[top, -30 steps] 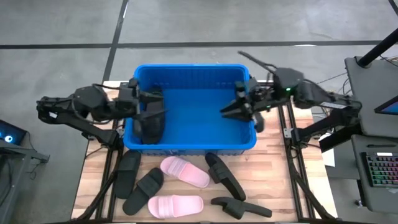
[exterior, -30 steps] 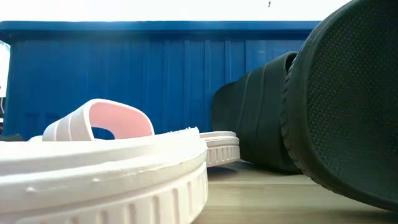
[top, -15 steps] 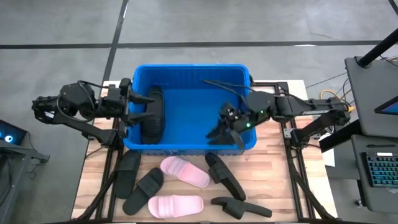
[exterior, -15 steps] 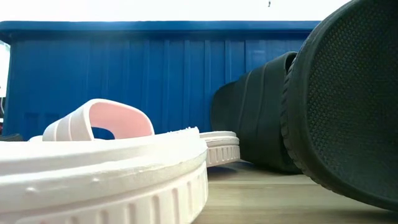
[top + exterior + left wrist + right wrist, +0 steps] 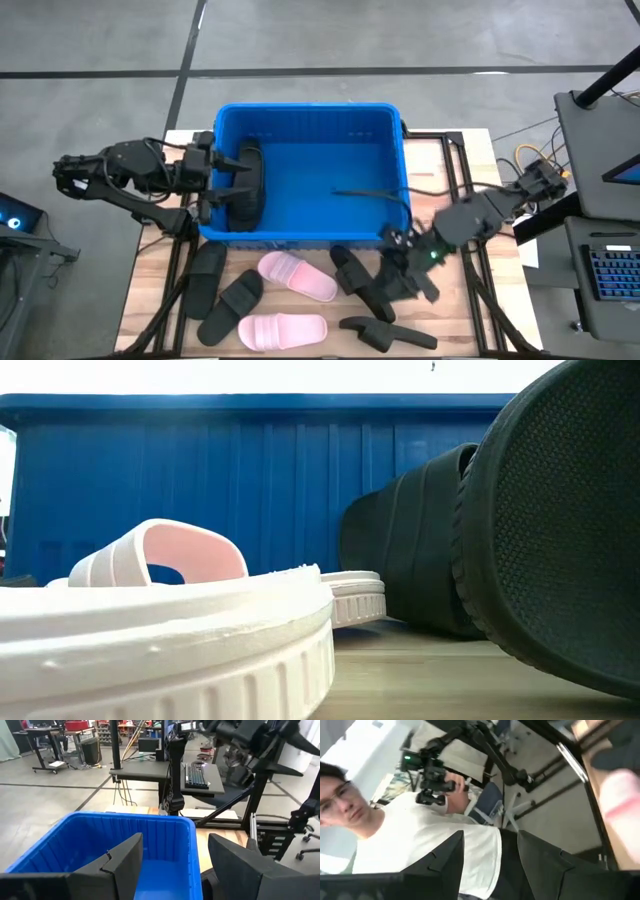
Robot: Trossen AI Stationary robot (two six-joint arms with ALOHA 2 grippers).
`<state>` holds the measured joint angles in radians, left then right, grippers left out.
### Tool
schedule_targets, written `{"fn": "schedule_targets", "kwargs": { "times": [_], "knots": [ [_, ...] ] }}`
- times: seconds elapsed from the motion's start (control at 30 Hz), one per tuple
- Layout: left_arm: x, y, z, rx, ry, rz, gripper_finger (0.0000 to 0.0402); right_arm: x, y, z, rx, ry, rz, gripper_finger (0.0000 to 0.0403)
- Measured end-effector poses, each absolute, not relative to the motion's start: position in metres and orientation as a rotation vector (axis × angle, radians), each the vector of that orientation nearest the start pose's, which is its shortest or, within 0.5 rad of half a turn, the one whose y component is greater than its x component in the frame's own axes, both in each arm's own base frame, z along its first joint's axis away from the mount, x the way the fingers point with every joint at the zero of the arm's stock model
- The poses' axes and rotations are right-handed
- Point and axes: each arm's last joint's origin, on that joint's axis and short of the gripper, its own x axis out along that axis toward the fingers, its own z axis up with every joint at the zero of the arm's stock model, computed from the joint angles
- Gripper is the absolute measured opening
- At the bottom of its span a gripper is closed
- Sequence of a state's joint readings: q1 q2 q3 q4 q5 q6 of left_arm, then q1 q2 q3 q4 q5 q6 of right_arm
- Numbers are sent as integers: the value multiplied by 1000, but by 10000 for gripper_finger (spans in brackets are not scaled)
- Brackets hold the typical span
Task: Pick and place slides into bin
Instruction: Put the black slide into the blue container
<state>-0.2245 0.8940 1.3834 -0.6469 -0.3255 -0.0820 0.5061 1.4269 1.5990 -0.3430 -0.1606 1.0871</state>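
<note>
The blue bin (image 5: 300,170) stands at the table's far middle. One black slide (image 5: 248,185) stands on its edge inside it, against the left wall. My left gripper (image 5: 226,178) is open at that wall, just left of the slide; the left wrist view (image 5: 172,850) shows only the bin (image 5: 115,835) between its fingers. My right gripper (image 5: 398,272) is open over the black slides (image 5: 360,282) on the table in front of the bin's right corner. In the right wrist view (image 5: 490,845) nothing is between its fingers. Two pink slides (image 5: 298,276) (image 5: 282,330) lie at the near middle.
Two more black slides (image 5: 205,275) (image 5: 232,305) lie at the near left, two (image 5: 388,333) at the near right. The low view shows the bin's wall (image 5: 250,490), a pink slide (image 5: 160,560) and black slides (image 5: 420,560). A person (image 5: 420,845) stands beyond the table.
My right gripper has come out of the bin's right side, gone toward the table's near edge and down over the black slides in front of the bin. My left gripper has drawn back a little toward the table's left edge; the black slide stays against the bin's left wall.
</note>
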Motion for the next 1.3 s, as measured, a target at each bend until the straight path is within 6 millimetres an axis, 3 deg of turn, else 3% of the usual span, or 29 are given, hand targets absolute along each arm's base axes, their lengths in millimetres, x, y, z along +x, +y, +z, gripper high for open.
{"fn": "schedule_targets", "kwargs": {
  "times": [0.17, 0.4, 0.63, 0.83, 1.07, 1.3],
  "knots": [
    [138, -22, 462, 35, 159, 103, 211, 249, 177, 436, 1066, 627, 356, 175],
    [141, -22, 461, 58, 167, 133, 211, 230, 187, 408, 1044, 850, 97, 175],
    [144, -22, 459, 62, 176, 150, 211, 216, 202, 391, 925, 990, 44, 175],
    [150, -23, 458, 65, 186, 151, 211, 222, 224, 363, 783, 1086, 3, 175],
    [154, -24, 456, 71, 202, 155, 211, 236, 255, 319, 672, 1349, 93, 171],
    [156, -25, 455, 73, 207, 158, 211, 236, 279, 282, 539, 1457, 49, 150]
  ]
}}
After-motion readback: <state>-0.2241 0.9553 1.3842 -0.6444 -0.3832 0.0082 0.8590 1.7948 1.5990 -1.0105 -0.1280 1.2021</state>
